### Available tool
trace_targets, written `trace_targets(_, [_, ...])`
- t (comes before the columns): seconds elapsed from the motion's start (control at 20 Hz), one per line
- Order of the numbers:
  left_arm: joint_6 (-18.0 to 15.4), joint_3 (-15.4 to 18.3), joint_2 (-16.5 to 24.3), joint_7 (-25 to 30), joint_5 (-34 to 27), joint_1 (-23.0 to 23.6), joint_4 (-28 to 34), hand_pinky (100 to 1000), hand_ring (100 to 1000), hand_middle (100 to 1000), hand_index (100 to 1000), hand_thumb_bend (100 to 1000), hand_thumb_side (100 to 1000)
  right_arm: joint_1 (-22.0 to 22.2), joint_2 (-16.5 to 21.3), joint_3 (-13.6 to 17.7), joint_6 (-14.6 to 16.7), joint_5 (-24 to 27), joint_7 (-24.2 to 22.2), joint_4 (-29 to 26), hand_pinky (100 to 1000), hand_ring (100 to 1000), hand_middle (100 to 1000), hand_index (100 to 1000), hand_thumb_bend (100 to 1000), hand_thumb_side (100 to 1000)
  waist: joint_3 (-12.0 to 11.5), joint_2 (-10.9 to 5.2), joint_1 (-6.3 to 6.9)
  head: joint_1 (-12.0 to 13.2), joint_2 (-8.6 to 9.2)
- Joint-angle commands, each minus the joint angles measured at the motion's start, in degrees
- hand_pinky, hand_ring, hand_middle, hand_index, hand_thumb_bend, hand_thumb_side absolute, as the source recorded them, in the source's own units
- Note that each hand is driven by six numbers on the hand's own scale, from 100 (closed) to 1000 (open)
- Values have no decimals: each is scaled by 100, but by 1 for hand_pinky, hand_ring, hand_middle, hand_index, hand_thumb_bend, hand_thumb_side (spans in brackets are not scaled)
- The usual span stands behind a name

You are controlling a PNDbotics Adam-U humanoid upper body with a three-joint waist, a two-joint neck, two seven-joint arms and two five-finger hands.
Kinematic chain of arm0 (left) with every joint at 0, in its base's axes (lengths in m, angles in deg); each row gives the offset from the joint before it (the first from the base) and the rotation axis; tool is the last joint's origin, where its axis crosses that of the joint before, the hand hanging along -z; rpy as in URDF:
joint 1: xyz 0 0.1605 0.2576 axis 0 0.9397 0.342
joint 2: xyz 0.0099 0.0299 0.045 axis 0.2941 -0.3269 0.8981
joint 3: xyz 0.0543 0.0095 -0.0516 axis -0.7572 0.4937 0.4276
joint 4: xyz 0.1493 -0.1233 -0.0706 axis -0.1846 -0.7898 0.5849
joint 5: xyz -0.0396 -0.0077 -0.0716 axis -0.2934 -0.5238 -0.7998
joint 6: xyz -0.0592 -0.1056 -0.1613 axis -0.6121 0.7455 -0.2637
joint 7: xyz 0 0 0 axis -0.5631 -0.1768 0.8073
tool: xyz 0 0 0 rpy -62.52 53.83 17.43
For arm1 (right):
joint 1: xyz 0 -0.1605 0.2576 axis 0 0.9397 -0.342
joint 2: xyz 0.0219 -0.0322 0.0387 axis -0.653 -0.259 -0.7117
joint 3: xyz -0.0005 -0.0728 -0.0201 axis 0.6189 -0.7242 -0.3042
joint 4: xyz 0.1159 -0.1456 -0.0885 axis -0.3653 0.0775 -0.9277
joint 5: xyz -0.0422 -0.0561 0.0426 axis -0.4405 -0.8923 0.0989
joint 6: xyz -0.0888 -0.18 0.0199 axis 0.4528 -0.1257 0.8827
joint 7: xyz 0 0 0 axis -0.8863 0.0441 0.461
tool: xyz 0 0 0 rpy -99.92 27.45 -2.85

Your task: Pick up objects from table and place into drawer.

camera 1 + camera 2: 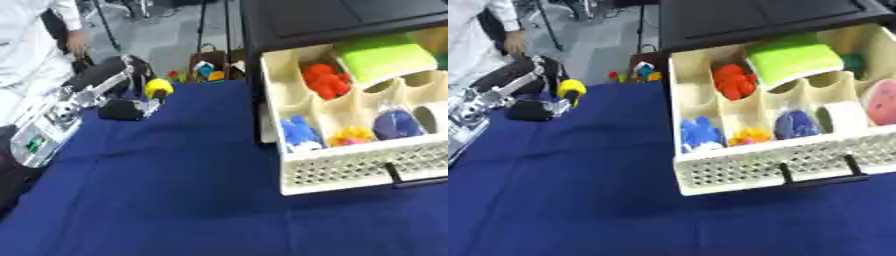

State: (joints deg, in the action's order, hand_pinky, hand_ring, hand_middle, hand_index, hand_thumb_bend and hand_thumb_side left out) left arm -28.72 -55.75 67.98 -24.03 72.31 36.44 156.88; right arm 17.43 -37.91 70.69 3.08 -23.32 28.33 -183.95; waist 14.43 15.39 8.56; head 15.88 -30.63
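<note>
One hand in view, the left hand [122, 107], upper left of frame: fingers curled round a yellow object [158, 87] above the blue cloth [175, 190]. Drawer [737, 175] stands open at right.

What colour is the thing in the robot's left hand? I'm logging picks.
Yellow object, held by the left hand; clearest in the left eye view.
</note>
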Motion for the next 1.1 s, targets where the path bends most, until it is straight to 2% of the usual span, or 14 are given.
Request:
trace_targets(0.05, [116,139,294,-37,-256,-88,392,214,423,510,599,100,520,-36,143,29,215,32,254,-55,633,692,616,755,100,1000,-20,-164,-26,-2,-71])
trace_targets(0.3, [307,181,285,-54,-661,-220,791,213,419,505,595,100,523,-9,150,24,186,41,260,-55,633,692,618,755,100,1000,-29,-292,4,-9,-159])
trace_targets(0.55, [428,125,211,14,-926,-499,937,214,419,505,595,100,527,1,159,10,172,59,250,-55,633,692,619,755,100,1000,-14,-373,46,-15,-218])
trace_targets(0.9, [498,-12,-50,160,-1249,-1011,915,212,417,502,594,100,525,-26,177,-15,171,94,230,-55,633,692,620,755,100,1000,41,-405,101,104,-232])
trace_targets(1.1, [545,-97,-307,223,-1435,-1334,795,208,414,499,592,100,524,-71,176,-32,176,110,216,-55,634,693,620,756,100,1000,107,-389,153,268,-216])
